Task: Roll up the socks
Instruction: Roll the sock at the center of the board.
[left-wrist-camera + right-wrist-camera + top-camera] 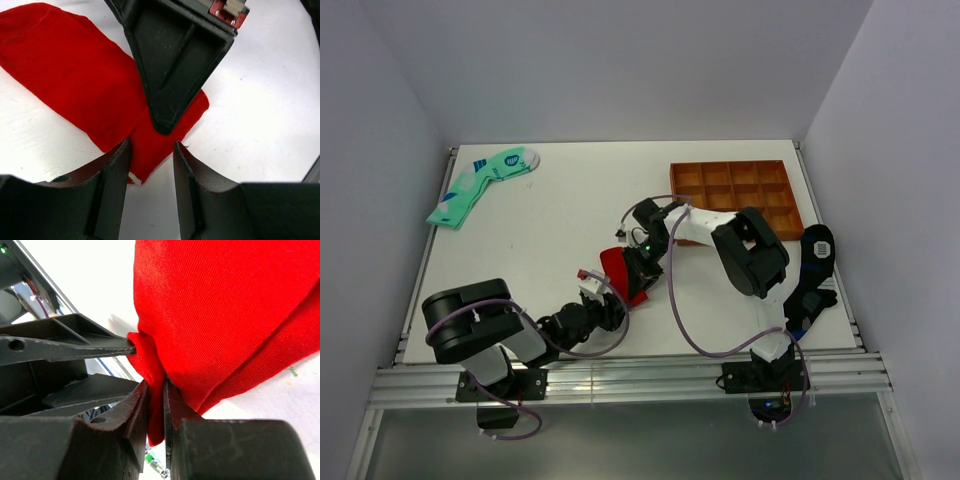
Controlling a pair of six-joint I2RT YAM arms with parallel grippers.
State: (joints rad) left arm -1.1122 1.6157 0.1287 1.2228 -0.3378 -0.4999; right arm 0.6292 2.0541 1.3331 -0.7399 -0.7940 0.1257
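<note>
The red socks (616, 268) lie near the middle of the table, and I see only one flat red piece. My right gripper (155, 385) is shut on a bunched fold at the edge of the socks (225, 315), the fabric pinched between both jaws. In the left wrist view that right gripper (162, 127) shows as a black wedge pressing down on the red cloth (75, 75). My left gripper (151, 145) stands open, its jaws either side of the cloth's pointed corner, where a small white mark shows. The two grippers meet at the socks' near end (630, 285).
A mint-green sock (480, 185) lies at the far left corner. A brown compartment tray (735, 195) sits at the far right. A black patterned sock (815, 265) lies by the right edge, beside the right arm. Grey walls enclose the table.
</note>
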